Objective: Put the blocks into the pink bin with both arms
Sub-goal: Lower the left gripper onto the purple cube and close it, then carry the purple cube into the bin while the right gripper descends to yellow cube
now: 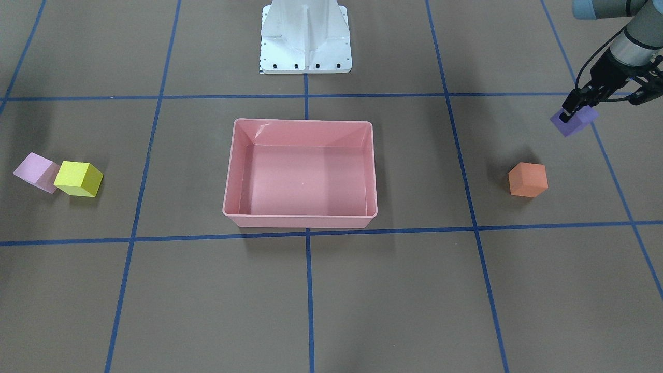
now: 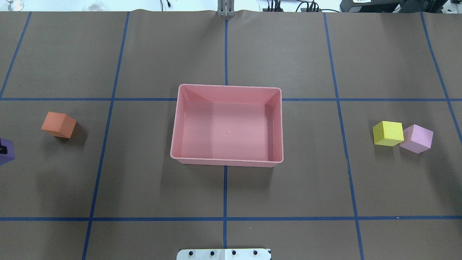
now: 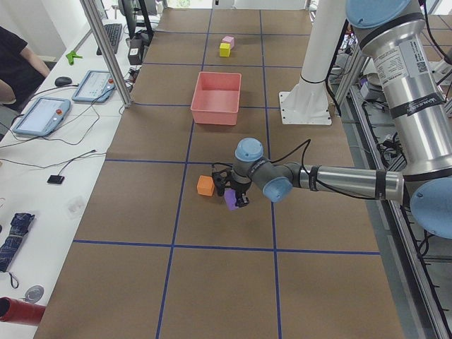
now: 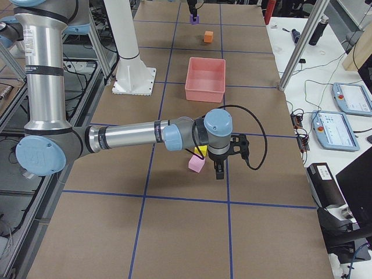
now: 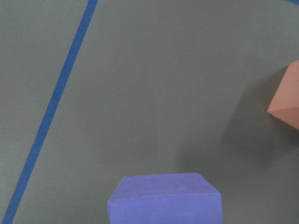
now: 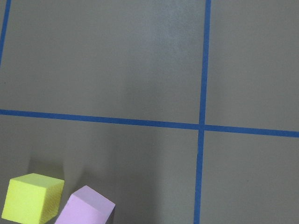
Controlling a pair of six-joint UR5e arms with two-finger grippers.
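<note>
Over the bench's (image 1: 393,290) left end, my left fingers (image 1: 569,107) clamp a matte purple foam cube (image 1: 581,122); right fingers' (image 4: 219,170) gap: fully open.

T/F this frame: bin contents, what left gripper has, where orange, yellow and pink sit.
1. The pink bin holds one block. False: it is empty.
2. The left gripper grips the purple block. True.
3. The orange block is in the bin. False: it sits on the table, on the robot's left of the bin.
4. The yellow block and light pink block sit side by side on the robot's right. True.
</note>
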